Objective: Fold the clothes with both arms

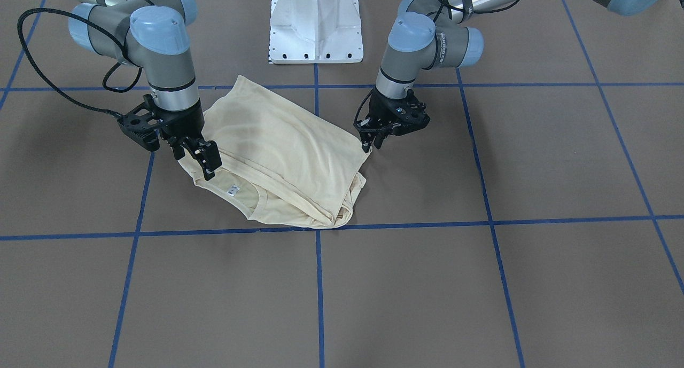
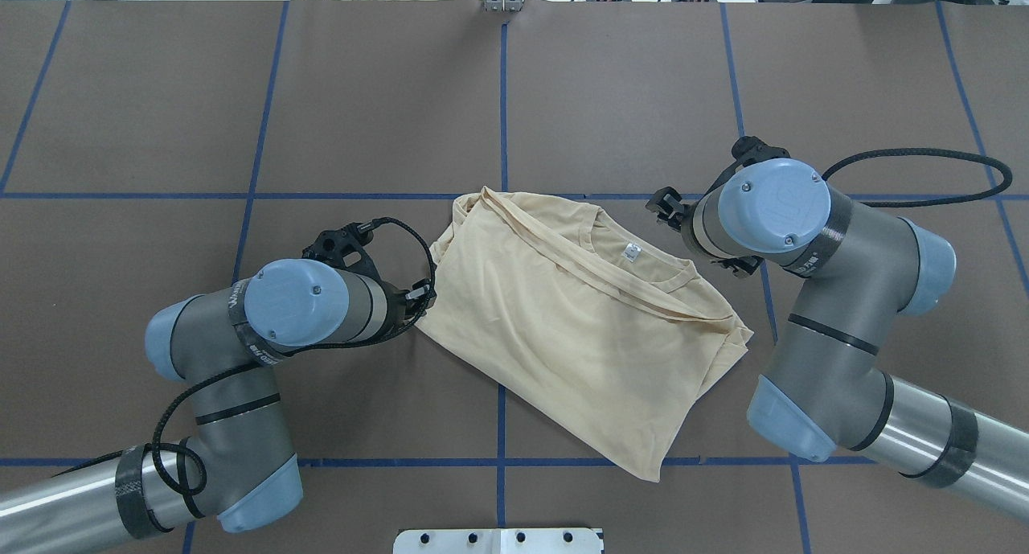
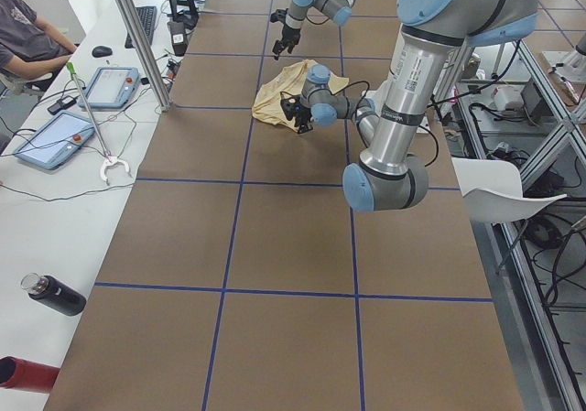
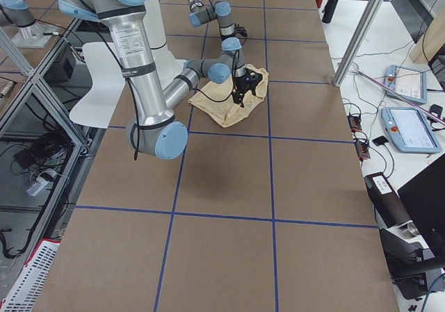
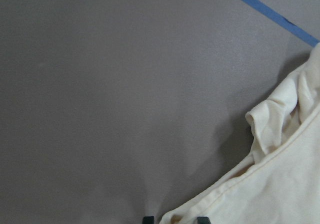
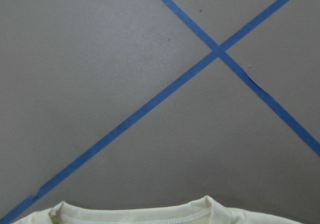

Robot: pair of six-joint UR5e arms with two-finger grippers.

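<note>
The pale yellow soft-knit T-shirt (image 1: 278, 143) lay on the brown paper-covered desk (image 1: 481, 282), just out from the white metal pedestal base (image 1: 316, 31). It was already gathered into a rough, skewed rectangle, with its ribbed round collar (image 6: 135, 214) and small white neck tag (image 1: 231, 190) at the end farthest from that base; no print showed. Judged from this, the folding was about halfway done: the sleeves seemed tucked in, and the step in hand looked like taking hold of two opposite edges for a further fold. The black two-finger left end effector (image 1: 368, 143), off to the base's left as the robot reckons it, stood at the T-shirt's side corner with its fingers partly open. In its wrist view the stitched hem (image 5: 235, 184) ran between the two fingertips (image 5: 201, 219), so it appeared still open around that edge. The black two-finger right end effector (image 1: 206, 162), off to the base's right, hovered beside the collar with its fingers spread, released and gripping nothing so far as the front view showed. Its own wrist view gave only collar and desk. The next move would call for both to pinch through all the layers, then to lift together and level, since an uneven pull could drag the loose layers apart.
</note>
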